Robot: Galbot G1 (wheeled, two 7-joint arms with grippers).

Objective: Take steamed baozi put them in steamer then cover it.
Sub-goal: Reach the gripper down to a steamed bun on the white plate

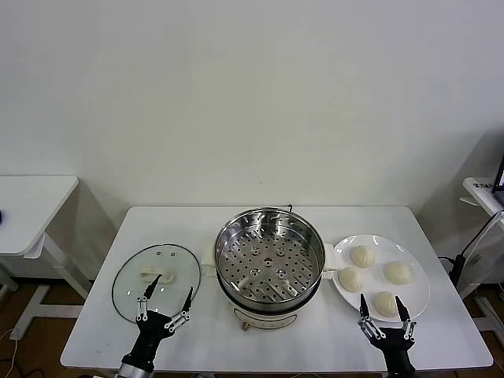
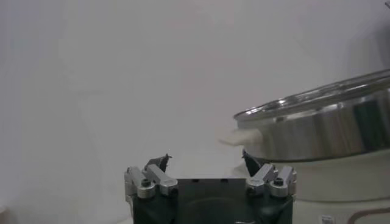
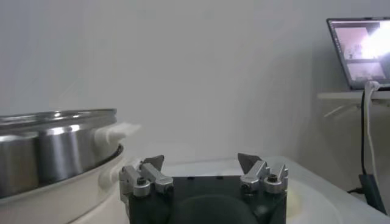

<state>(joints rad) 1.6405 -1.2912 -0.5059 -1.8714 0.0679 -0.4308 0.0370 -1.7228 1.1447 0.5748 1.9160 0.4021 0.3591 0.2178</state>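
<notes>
The steamer (image 1: 269,258), a shiny perforated steel basket on a cream pot base, stands mid-table with nothing in it; its side also shows in the left wrist view (image 2: 329,125) and the right wrist view (image 3: 52,146). Several cream-white steamed baozi (image 1: 362,256) lie on a white plate (image 1: 417,295) to its right. The glass cover (image 1: 156,277) with its cream handle lies flat to the steamer's left. My left gripper (image 1: 167,297) (image 2: 206,160) hovers open over the cover's near edge. My right gripper (image 1: 382,305) (image 3: 200,161) hovers open near and above the nearest bun (image 1: 385,302), not touching it as far as I can see.
The white table (image 1: 197,228) ends close in front of both grippers. A second small table (image 1: 31,201) stands off to the left, and another with a laptop (image 3: 359,52) to the right. A cable (image 3: 364,131) hangs there.
</notes>
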